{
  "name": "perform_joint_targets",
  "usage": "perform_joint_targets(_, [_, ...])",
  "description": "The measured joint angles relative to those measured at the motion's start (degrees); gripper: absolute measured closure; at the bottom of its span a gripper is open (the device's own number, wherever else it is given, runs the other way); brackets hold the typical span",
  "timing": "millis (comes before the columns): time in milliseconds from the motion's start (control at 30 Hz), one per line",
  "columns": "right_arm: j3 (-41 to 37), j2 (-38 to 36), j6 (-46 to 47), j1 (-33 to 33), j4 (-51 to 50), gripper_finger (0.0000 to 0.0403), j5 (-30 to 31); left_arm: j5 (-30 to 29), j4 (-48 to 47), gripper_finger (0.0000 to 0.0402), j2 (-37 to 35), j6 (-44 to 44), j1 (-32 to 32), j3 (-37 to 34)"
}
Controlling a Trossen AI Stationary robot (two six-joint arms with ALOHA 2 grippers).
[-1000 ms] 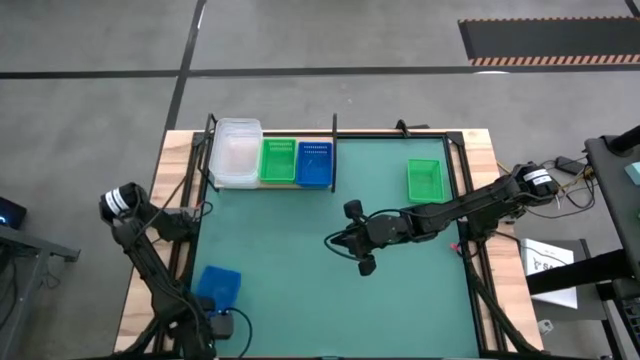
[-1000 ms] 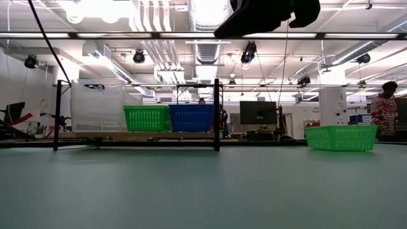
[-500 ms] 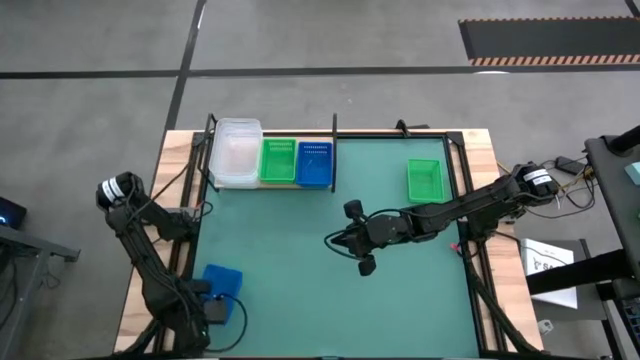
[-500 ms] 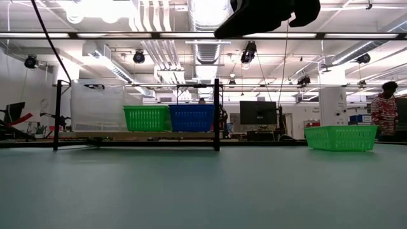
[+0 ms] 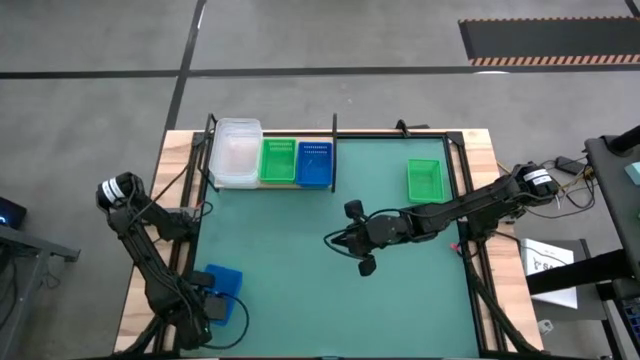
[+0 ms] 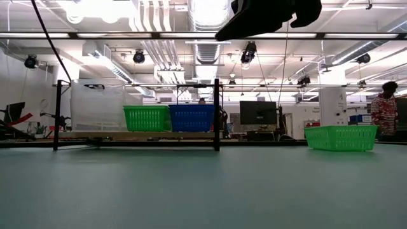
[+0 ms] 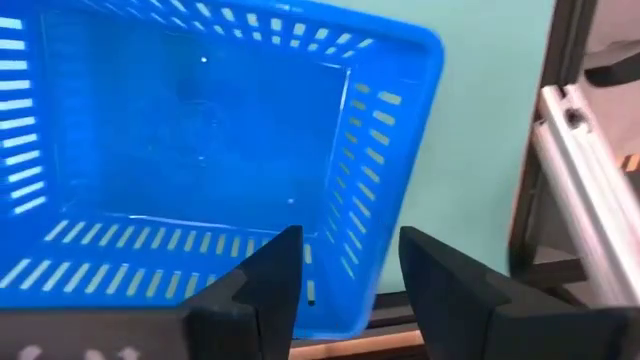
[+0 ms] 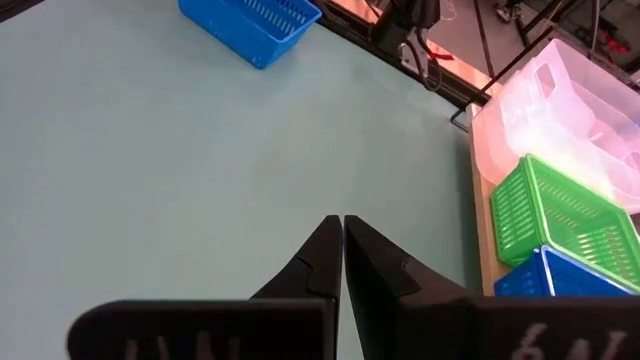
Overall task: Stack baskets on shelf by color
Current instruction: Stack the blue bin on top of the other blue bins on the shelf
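A loose blue basket (image 5: pixel 226 281) (image 7: pixel 190 150) sits on the green mat near the near left corner. My left gripper (image 5: pixel 208 300) (image 7: pixel 352 242) hangs open just above it, pointing steeply down, one finger on each side of a slotted side wall (image 7: pixel 350 215). On the wooden shelf (image 5: pixel 283 185) at the far left stand clear baskets (image 5: pixel 236 152), a green basket (image 5: pixel 278 160) and a blue basket (image 5: pixel 313 163). Another green basket (image 5: pixel 425 180) rests on the mat at the far right. My right gripper (image 5: pixel 332 240) (image 8: pixel 343 222) hovers shut over the mat's middle.
Black uprights (image 5: pixel 334 130) frame the shelf. A black rail (image 7: pixel 585 170) runs along the mat's edge beside the loose blue basket. Bare green mat (image 5: pixel 300 260) lies between the two arms. A person (image 6: pixel 384 108) stands in the room beyond the table.
My left gripper has come over the loose blue basket's near left part, tipping further down and rolling at the wrist; its fingers have stayed open. The basket has kept its place.
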Motion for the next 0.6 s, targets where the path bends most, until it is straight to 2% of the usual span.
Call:
perform_joint_targets(233, [0.0, 0.0, 2.1, 0.0, -2.1, 0.0394, 0.0, -4.3, 1.4, 0.0276, 0.3, 3.7, 0.0, -0.1])
perform_joint_targets(433, [-0.9, 0.0, 2.6, 0.0, -2.1, 0.0394, 0.0, -4.7, 2.7, 0.0309, 0.6, 3.8, 0.1, -0.1])
perform_joint_targets(600, [-1.4, 0.0, 3.1, 0.0, -2.1, 0.0394, 0.0, -5.9, 4.4, 0.0312, 0.7, 3.7, 0.1, 0.3])
